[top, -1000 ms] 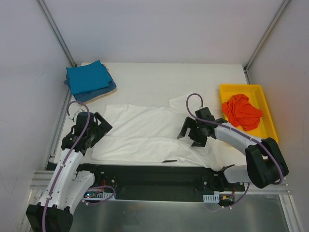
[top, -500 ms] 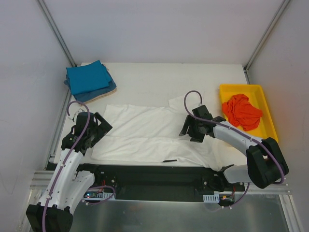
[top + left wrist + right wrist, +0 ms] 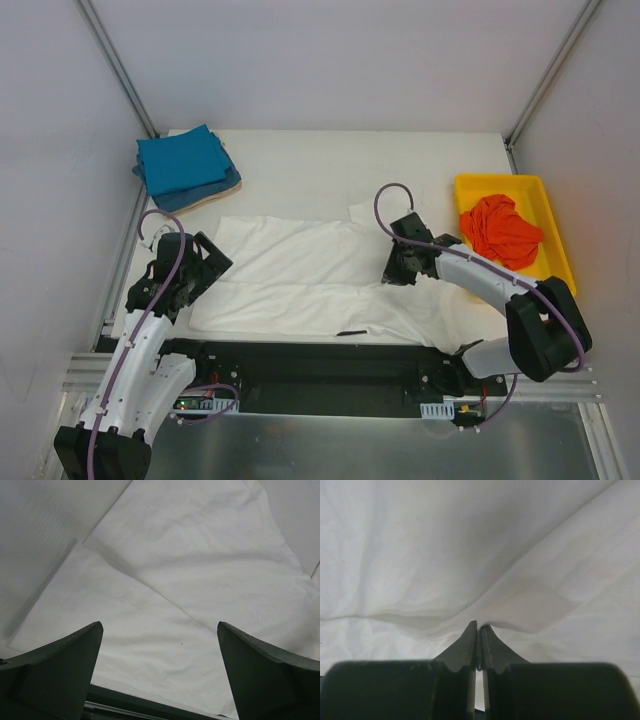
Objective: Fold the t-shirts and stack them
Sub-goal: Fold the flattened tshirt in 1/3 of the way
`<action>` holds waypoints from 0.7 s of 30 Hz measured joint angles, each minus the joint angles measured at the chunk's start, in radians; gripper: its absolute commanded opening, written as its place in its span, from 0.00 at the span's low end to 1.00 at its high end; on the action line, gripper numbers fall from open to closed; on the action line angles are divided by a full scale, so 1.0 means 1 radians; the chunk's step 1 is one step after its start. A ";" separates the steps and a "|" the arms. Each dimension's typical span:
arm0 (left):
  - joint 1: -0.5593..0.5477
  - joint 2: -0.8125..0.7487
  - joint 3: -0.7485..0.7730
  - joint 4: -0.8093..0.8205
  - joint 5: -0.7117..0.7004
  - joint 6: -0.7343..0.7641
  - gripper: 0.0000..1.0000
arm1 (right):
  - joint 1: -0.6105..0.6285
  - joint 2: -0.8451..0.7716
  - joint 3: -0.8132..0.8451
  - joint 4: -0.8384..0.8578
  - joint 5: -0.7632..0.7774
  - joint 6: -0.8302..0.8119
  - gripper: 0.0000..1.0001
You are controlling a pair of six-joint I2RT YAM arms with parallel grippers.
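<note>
A white t-shirt [image 3: 300, 275] lies spread flat across the middle of the table, with a small black mark [image 3: 352, 332] at its near hem. My right gripper [image 3: 392, 272] is down on the shirt's right part, shut on a pinch of its cloth [image 3: 479, 625]; the white fabric [image 3: 445, 555] puckers up at the tips. My left gripper [image 3: 205, 262] hovers at the shirt's left edge, wide open, with only flat white cloth [image 3: 200, 570] showing between its jaws [image 3: 159, 625]. Folded teal-blue t-shirts [image 3: 180, 165] are stacked at the back left. An orange-red t-shirt [image 3: 500, 232] lies crumpled at the right.
The orange-red shirt sits in a yellow plastic tray [image 3: 500, 180] at the right edge of the table. A tan layer [image 3: 228, 186] peeks from under the teal stack. Grey walls and metal frame posts close in the table on three sides.
My right gripper has slid a little toward the back over the white shirt and closed from wide open onto its cloth. The left arm has not moved.
</note>
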State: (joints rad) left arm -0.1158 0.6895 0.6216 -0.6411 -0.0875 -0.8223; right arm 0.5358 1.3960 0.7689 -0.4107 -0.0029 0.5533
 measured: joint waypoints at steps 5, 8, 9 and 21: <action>0.000 -0.004 0.000 0.000 0.000 0.000 0.99 | 0.030 0.030 0.091 -0.051 0.045 -0.034 0.04; 0.000 -0.004 0.000 0.000 0.000 0.000 0.99 | 0.048 0.076 0.157 -0.077 0.064 -0.061 0.08; 0.000 -0.004 0.000 0.000 0.000 0.000 0.99 | 0.052 0.092 0.172 -0.083 0.069 -0.068 0.08; 0.000 -0.007 0.000 0.000 0.000 0.001 0.99 | 0.127 0.346 0.408 -0.205 0.117 -0.186 0.14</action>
State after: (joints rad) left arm -0.1158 0.6823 0.6216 -0.6411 -0.0872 -0.8211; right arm 0.6628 1.7416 1.1770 -0.6159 0.1143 0.3672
